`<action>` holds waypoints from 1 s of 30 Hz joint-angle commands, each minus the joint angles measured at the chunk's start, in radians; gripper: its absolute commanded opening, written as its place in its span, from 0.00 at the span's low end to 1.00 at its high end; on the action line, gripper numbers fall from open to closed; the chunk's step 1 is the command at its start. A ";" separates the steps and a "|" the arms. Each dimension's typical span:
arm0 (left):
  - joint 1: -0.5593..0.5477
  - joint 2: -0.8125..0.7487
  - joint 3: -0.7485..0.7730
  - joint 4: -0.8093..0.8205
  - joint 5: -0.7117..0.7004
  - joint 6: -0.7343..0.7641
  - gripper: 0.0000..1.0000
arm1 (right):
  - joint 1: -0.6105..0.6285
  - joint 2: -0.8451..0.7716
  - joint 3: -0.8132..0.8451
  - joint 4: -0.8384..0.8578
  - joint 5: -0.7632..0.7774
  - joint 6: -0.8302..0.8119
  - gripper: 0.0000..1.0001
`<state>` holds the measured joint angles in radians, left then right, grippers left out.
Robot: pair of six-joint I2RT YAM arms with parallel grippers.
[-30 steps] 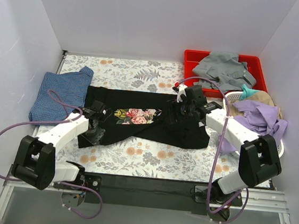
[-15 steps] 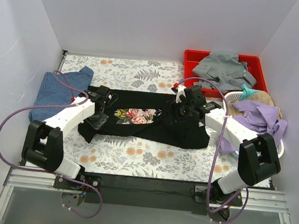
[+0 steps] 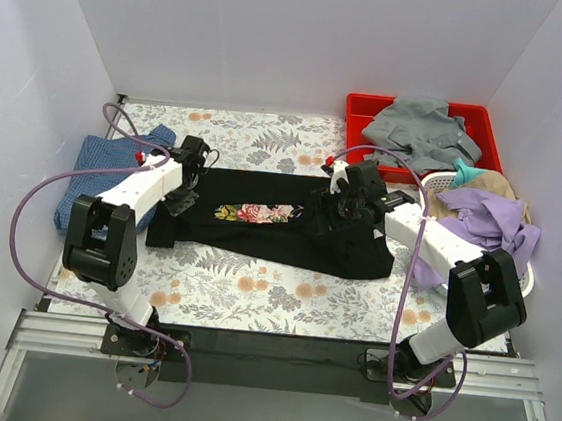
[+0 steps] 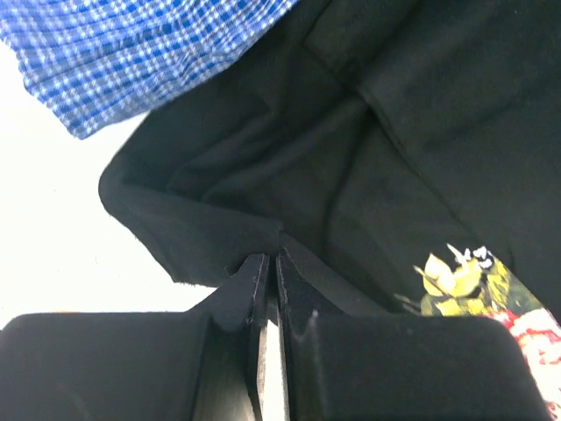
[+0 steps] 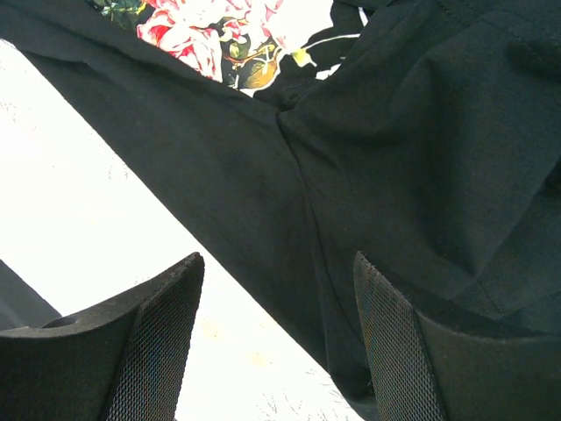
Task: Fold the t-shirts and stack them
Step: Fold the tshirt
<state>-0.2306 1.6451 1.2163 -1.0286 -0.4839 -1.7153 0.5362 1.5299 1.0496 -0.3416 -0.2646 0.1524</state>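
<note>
The black t-shirt with the pink-rose print lies stretched across the middle of the floral table. My left gripper is at its left end, shut on a pinch of the black hem, with the fingers pressed together. The blue t-shirt lies just left of it, and its checked cloth shows past the black fold. My right gripper hovers open over the shirt's right part, its mesh pads apart and holding nothing. The roses show beyond it.
A red bin with a grey garment stands at the back right. A white basket heaped with purple cloth sits by the right wall. White walls close in three sides. Bare floral tabletop lies in front of the shirt.
My left arm has swung from the near-left toward the back, carrying the black shirt's near-left edge up over itself, so the shirt now looks narrower. The right arm has stayed put.
</note>
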 commanded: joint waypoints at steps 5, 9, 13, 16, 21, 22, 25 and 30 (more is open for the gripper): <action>0.027 0.080 0.087 0.050 -0.107 0.132 0.08 | -0.004 0.027 0.032 -0.010 -0.050 -0.022 0.75; 0.033 0.154 0.152 0.079 -0.120 0.180 0.42 | -0.004 0.029 0.029 -0.013 -0.044 -0.024 0.75; 0.040 0.206 0.209 0.140 -0.076 0.278 0.44 | -0.004 0.018 0.017 -0.016 -0.035 -0.017 0.75; 0.042 0.251 0.287 0.107 -0.096 0.313 0.44 | -0.004 0.003 0.003 -0.022 -0.021 -0.013 0.75; 0.042 0.236 0.331 0.221 0.086 0.475 0.43 | -0.004 -0.033 -0.010 -0.010 0.183 0.044 0.76; 0.040 0.240 0.353 0.228 0.132 0.496 0.43 | -0.005 -0.024 0.003 -0.013 0.253 0.049 0.77; 0.040 0.269 0.387 0.277 0.318 0.549 0.42 | -0.010 0.030 0.069 -0.028 0.353 0.073 0.77; 0.037 0.395 0.419 0.294 0.444 0.569 0.38 | -0.024 0.183 0.157 -0.059 0.456 0.113 0.78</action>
<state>-0.1917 1.9781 1.6146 -0.7597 -0.1711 -1.1995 0.5236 1.6436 1.1522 -0.3748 0.0727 0.2291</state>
